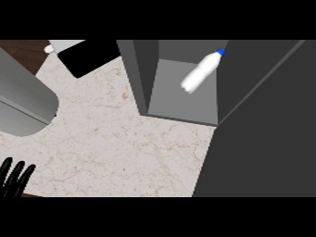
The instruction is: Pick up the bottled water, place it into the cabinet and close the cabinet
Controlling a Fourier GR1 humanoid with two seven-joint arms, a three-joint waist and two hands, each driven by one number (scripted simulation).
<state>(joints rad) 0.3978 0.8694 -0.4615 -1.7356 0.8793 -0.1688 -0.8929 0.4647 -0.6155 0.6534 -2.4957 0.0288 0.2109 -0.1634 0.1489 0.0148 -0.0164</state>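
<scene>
Pale marble counter (112, 143) fills the middle of the head view, with dark wood floor showing at nine and eleven o'clock. A grey cabinet (180, 104) stands at about one o'clock, its inside open to view, and its dark door (269, 134) swings wide across the whole three-to-five o'clock side. The bottle of water (201, 71) is inside the cabinet, lying tilted with its blue cap toward one o'clock and its base toward seven; no hand touches it. A large grey curved shape (13, 99) sits at nine to ten o'clock and seems to be a standing cylinder, such as a bin, though that is a guess, and a black panel (91, 55) lies at eleven o'clock.

The left hand (8, 178) shows at seven o'clock by the lower edge, fingers straight and up, holding nothing, resting. The right hand is not in view.

Judging from this, the bottle is placed and closing the door is the step in hand. To do it well, a hand should meet the door's outer face near its free edge and push in one smooth arc toward the cabinet front, while the tilted bottle stays clear of the opening.
</scene>
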